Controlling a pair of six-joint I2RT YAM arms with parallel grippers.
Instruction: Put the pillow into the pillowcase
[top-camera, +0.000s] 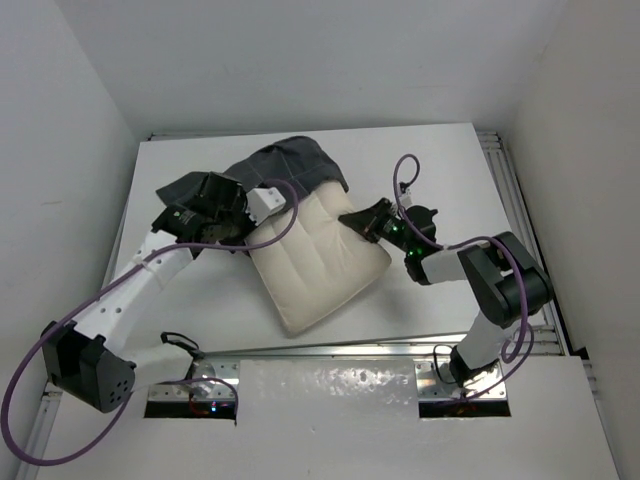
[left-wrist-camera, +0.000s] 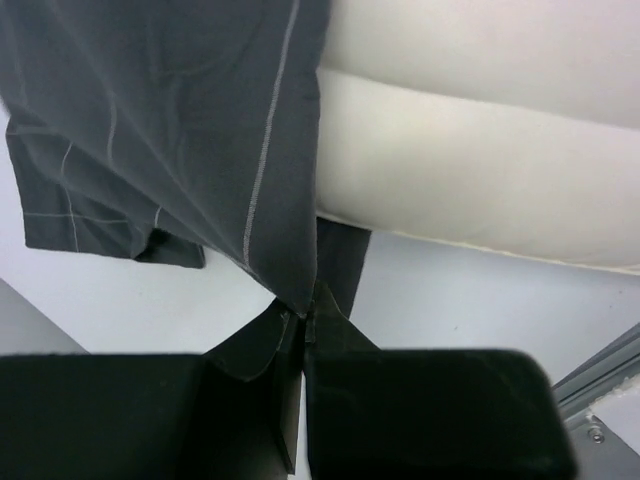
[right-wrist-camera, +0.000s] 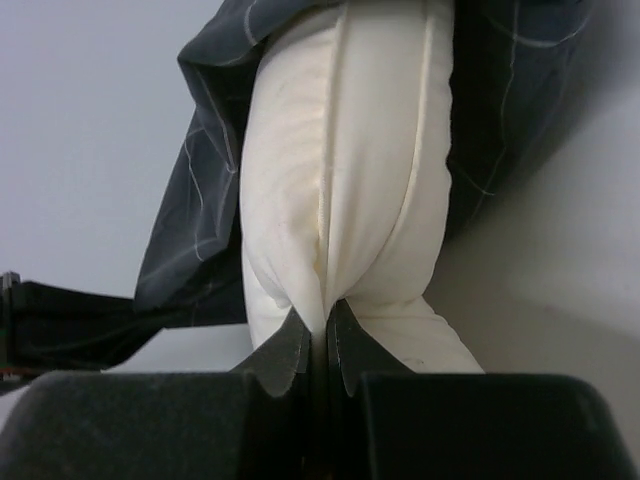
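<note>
Metal rail (top-camera: 330, 350), white table (top-camera: 440, 160), plain white walls (top-camera: 60, 150), pillow (top-camera: 320, 260) partly in pillowcase (top-camera: 290, 165)

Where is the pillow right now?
In the top view the pillow lies in the middle of the table, its far end tucked into the pillowcase; the right gripper pinches its right edge.
</note>
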